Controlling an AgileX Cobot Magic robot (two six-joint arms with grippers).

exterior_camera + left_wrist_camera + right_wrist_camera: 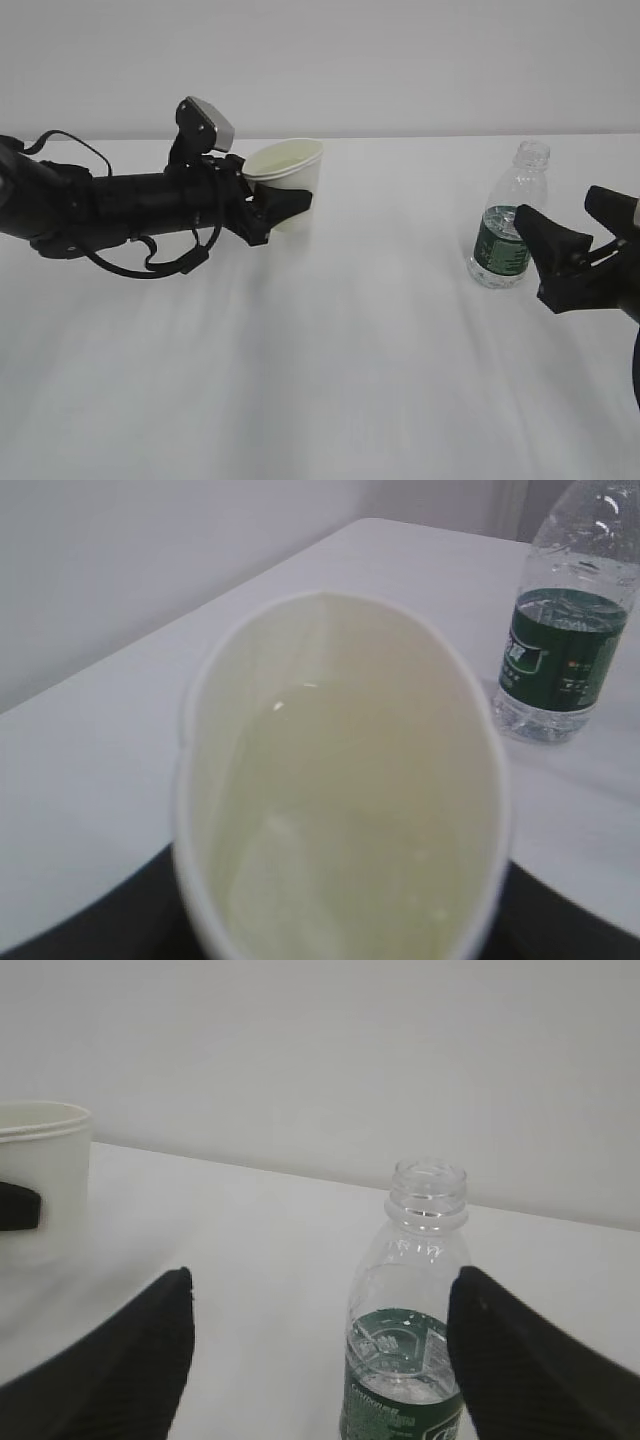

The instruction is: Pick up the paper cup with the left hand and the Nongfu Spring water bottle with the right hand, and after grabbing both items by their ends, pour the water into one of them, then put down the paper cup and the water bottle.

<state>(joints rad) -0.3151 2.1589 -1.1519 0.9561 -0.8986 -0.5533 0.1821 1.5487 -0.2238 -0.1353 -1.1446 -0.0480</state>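
My left gripper (288, 198) is shut on the white paper cup (290, 175), one black finger across its side. The cup leans a little, and I cannot tell whether its base touches the table. In the left wrist view the paper cup (340, 810) fills the frame, cream inside, with dark fingers (90, 925) at both lower corners. The uncapped Nongfu Spring water bottle (508, 225) stands upright at the right, with water (400, 1365) up to its green label. My right gripper (556, 205) is open right beside it. The bottle (415, 1320) sits between its fingers (130, 1360), near the right one and untouched.
The white table (330, 350) runs back to a pale wall. In the right wrist view the paper cup (40, 1180) shows at the far left. The bottle (565, 630) also shows at the upper right of the left wrist view.
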